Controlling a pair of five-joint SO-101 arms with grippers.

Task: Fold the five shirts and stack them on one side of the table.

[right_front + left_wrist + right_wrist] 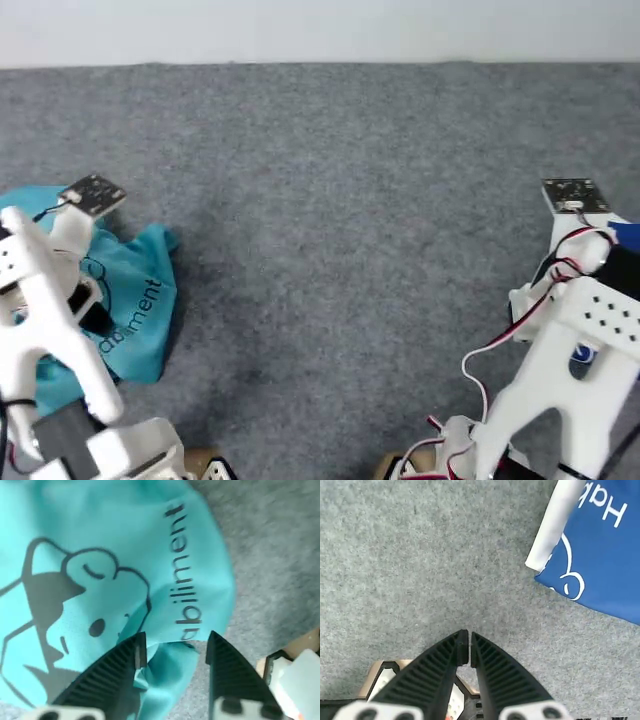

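Note:
A teal shirt (135,300) with black print lies bunched at the table's left side. My left arm (45,300) stands over it. In the left wrist view my left gripper (175,647) is open just above the teal shirt (100,555), with a fold of its edge lying between the fingers (122,665). A blue shirt (626,235) with white print shows at the far right, mostly under my right arm (580,330). My right gripper (469,641) is shut and empty over bare grey mat, apart from the blue shirt (605,555) and its white band (552,525).
A grey mat (340,230) covers the table up to a white wall (320,30) at the back. The arms' bases and cables (470,400) sit at the front edge. Open mat stretches between the two arms.

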